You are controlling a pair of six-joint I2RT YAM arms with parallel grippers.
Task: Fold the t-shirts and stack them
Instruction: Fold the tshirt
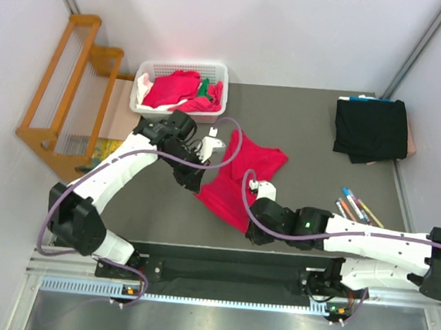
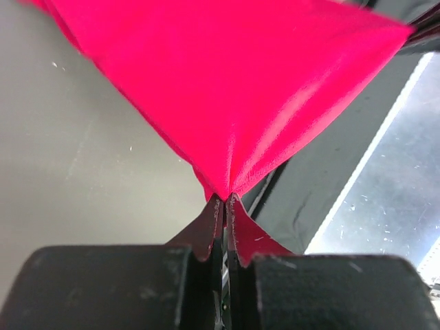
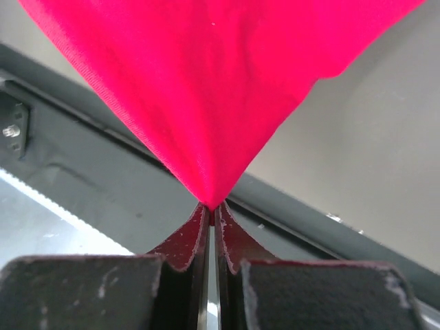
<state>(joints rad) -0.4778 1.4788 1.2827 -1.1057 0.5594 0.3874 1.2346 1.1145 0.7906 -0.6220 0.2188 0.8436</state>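
The table (image 1: 302,114) is a dark grey top running left to right in front of me. Off its far left corner a wooden frame (image 1: 85,22) leans against the wall.

Spread across the middle of the table, and lifted at its near edge, is the red t-shirt (image 1: 243,175). It is the one I hold with both arms. Its far part lies on the table and its near edge is stretched between my two tools.

At the far left of the table stands a white basket (image 1: 184,64). It holds a heap of t-shirts (image 1: 173,90), mostly red, with a bit of green and a bit of white showing at its sides. In the far right corner a black t-shirt (image 1: 370,130) lies folded flat, well apart from the red one.

My left tool (image 1: 194,182) is pinched tight on the near left corner of the red t-shirt. From the left wrist I see the cloth (image 2: 227,82) fanning up out of the closed tips (image 2: 225,203), with the grey table beside it. My right tool (image 1: 250,231) is clamped on the near right corner. The right wrist view shows the same: red cloth (image 3: 213,89) drawn to a point where the tips (image 3: 212,206) meet.

A few coloured pens (image 1: 356,206) lie on the table at the right, near my right arm.
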